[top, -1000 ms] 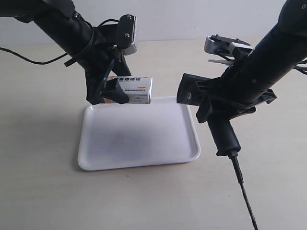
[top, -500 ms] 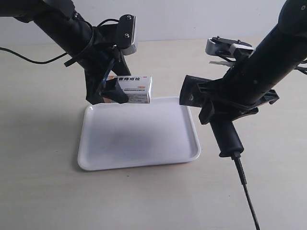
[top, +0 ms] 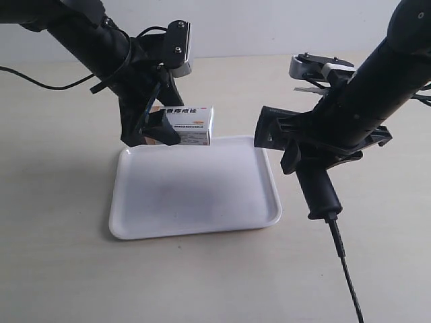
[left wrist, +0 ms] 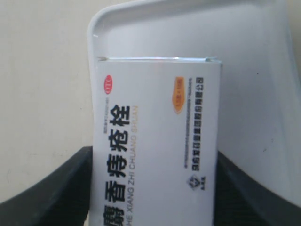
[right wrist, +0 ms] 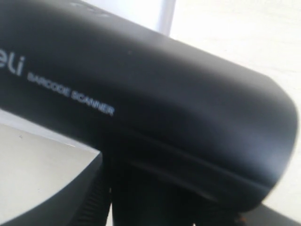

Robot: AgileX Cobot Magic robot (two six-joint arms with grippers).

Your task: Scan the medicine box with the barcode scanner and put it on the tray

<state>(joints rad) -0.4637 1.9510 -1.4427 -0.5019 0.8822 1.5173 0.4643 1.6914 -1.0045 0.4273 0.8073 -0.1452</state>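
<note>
Starting on my left, the left gripper [top: 160,129] is clamped on 1 end of the medicine box [top: 192,126], its jaws spread only as wide as the box. The left wrist view shows a dark finger [left wrist: 51,188] pressed against each side of it. The box hangs in the air over the far rim of the tray [top: 195,202], not touching it, with its free end facing right. Further right, the right gripper [top: 326,151] is closed around the barcode scanner [top: 271,131] near the top of the handle. The scanner's head points across a gap at the box, and its cable [top: 345,262] trails down to the table. I judge both pickups done and the scan under way, though no beam shows, so I cannot tell whether the code has been read. Lowering the box onto the tray and letting go remain
</note>
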